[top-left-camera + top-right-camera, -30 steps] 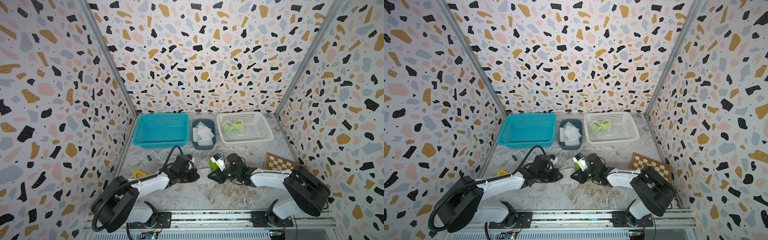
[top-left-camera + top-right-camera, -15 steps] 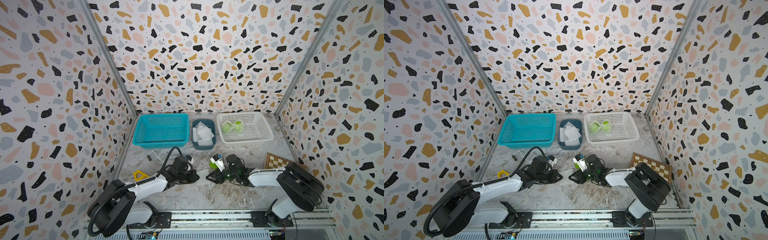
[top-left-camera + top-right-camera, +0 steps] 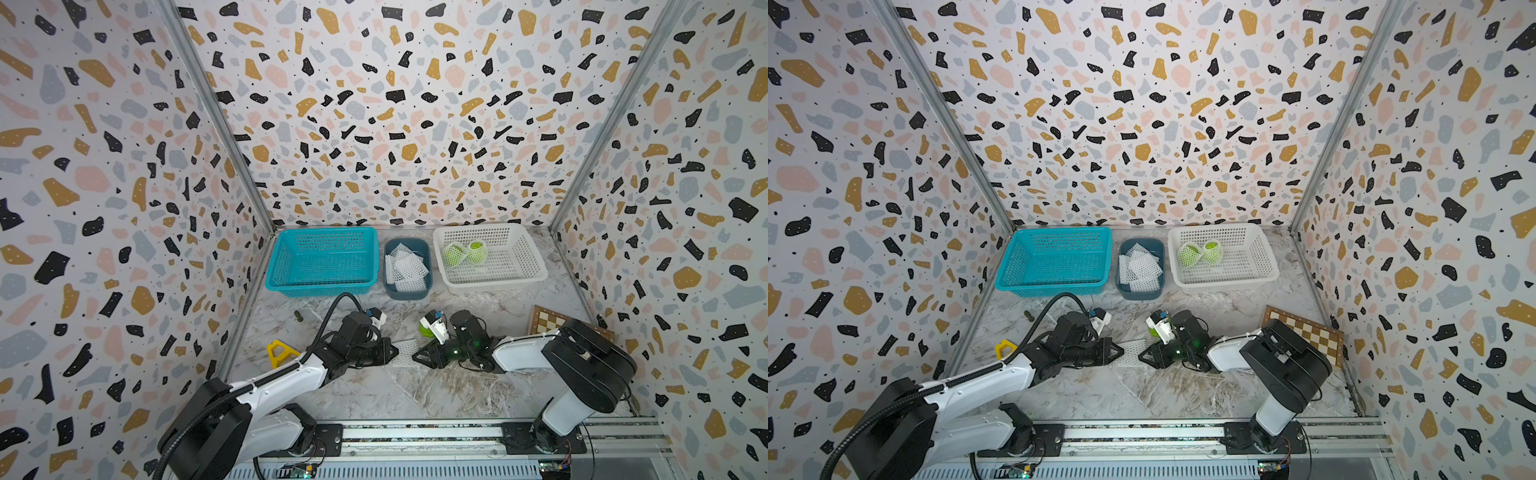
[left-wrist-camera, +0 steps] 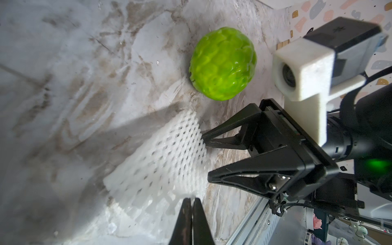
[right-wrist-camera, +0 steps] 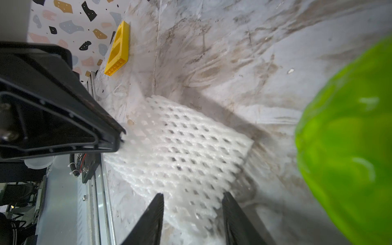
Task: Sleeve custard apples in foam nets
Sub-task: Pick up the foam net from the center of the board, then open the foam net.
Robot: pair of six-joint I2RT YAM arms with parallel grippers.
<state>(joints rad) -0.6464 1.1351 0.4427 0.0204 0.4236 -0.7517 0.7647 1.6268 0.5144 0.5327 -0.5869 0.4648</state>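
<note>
A flat white foam net (image 3: 405, 351) (image 3: 1133, 353) is held up off the marble table between my two grippers. My left gripper (image 4: 192, 199) (image 3: 395, 353) is shut, pinching one edge of the foam net (image 4: 161, 157). At the opposite end my right gripper (image 5: 193, 196) (image 3: 415, 356) stands open, its fingers on either side of the foam net (image 5: 186, 152). A bare green custard apple (image 4: 222, 63) (image 3: 424, 330) (image 5: 350, 148) rests on the table just behind the right gripper. Two custard apples in nets (image 3: 454, 254) (image 3: 477, 251) lie in the white basket (image 3: 519, 266).
A dark blue bin (image 3: 407, 295) with several spare foam nets sits between the white basket and a teal basket (image 3: 324, 262) at the back. A yellow triangular piece (image 3: 280, 353) lies at the left, a chessboard (image 3: 548, 320) at the right. A rail runs along the front edge.
My right gripper has opened its jaws at the net's end. The left gripper has stayed shut on the net, rising a little.
</note>
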